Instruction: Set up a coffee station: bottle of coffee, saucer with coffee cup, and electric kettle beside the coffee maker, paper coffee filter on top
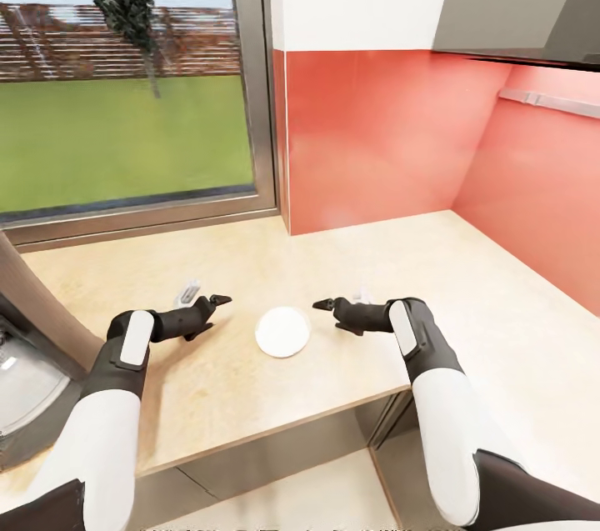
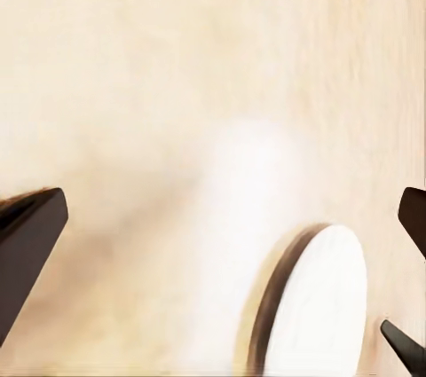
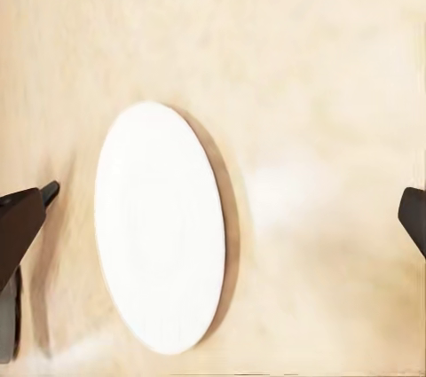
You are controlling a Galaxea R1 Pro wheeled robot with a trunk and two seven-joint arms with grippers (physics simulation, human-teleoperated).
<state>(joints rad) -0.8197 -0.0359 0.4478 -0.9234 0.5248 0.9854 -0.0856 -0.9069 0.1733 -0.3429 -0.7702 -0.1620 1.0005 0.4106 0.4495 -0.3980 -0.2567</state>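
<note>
The flat round white saucer [image 1: 282, 331] lies near the front edge of the beige stone tabletop [image 1: 467, 281], between the left end effector [image 1: 218, 300] and right end effector [image 1: 323, 305], touching neither. Both are spread wide; their fingertips show in the wrist views.

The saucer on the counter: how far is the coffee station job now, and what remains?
Not done: the saucer lies flat on the counter. In hand: nothing; the left end effector and right end effector are both open, one on each side of the saucer, not touching it. Left: no cup sits on the saucer, and coffee maker, bottle, filter and kettle are not beside it.
</note>
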